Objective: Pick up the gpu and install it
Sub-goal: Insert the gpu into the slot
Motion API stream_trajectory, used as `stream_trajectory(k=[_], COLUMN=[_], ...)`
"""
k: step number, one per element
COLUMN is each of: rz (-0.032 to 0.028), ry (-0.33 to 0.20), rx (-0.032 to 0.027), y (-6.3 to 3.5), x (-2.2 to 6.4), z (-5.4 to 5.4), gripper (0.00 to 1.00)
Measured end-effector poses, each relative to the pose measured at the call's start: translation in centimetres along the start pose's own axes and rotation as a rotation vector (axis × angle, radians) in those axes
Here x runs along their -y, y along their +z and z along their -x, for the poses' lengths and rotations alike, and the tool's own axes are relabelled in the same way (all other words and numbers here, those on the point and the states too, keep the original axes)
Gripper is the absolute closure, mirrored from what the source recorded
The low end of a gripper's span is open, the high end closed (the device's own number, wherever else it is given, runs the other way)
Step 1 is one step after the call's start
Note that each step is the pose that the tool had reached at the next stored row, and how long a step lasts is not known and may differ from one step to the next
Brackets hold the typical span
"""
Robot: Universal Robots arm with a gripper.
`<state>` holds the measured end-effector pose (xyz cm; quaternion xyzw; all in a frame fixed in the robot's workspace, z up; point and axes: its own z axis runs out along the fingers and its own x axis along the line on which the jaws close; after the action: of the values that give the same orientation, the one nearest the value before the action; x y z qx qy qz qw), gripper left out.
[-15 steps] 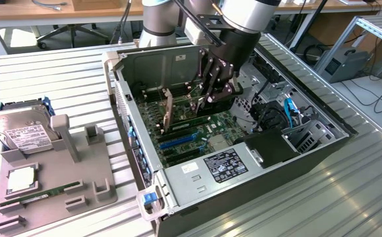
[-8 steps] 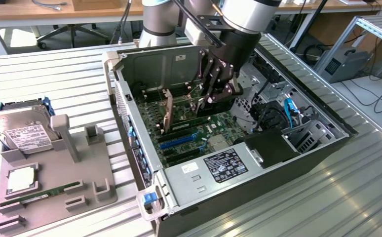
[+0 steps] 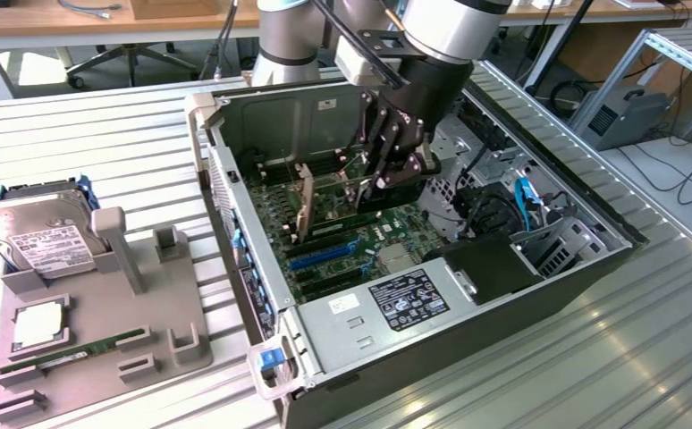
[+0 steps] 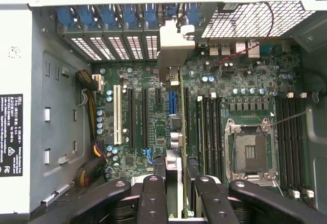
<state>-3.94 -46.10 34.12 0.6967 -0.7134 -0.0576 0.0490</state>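
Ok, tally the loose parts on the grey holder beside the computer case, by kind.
Hard drive: 1
Processor chip: 1
Memory stick: 1
Total: 3

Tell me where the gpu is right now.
The gpu stands on edge inside the open computer case, over the green motherboard, held by the gripper.
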Motion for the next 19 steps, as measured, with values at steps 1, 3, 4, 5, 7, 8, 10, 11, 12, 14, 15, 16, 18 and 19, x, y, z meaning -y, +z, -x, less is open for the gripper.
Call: stream_trajectory(k=[1, 3, 4, 5, 7, 8, 10, 11, 12, 14, 15, 16, 18, 19], rz=[0.0000, 0.0000, 0.0000, 0.0000, 0.0000, 0.0000, 0.0000, 0.0000, 0.0000, 0.0000, 0.0000, 0.0000, 0.0000, 0.0000], ry=[0.000, 0.000, 0.000, 0.000, 0.000, 0.000, 0.000, 0.000, 0.000, 0.000, 0.000, 0.000, 0.000, 0.000], rx=[0.0000, 0.0000, 0.0000, 0.0000, 0.0000, 0.0000, 0.0000, 0.0000, 0.0000, 0.0000, 0.0000, 0.0000, 0.0000, -0.0001], y=[0.02, 0.06, 0.09, 0.11, 0.15, 0.16, 0.24, 0.30, 0.32, 0.34, 0.42, 0.51, 0.53, 0.54], x=[0.00, 0.01, 0.02, 0.02, 0.03, 0.03, 0.04, 0.05, 0.05, 0.06, 0.08, 0.09, 0.10, 0.10], z=[-0.02, -0.08, -0.12, -0.14, -0.18, -0.20, -0.27, -0.33, -0.35, -0.38, -0.48, -0.60, -0.62, -0.64], gripper=[0.73, 0.73, 0.73, 0.73, 0.73, 0.73, 0.73, 0.73, 0.73, 0.73, 0.73, 0.73, 0.73, 0.73])
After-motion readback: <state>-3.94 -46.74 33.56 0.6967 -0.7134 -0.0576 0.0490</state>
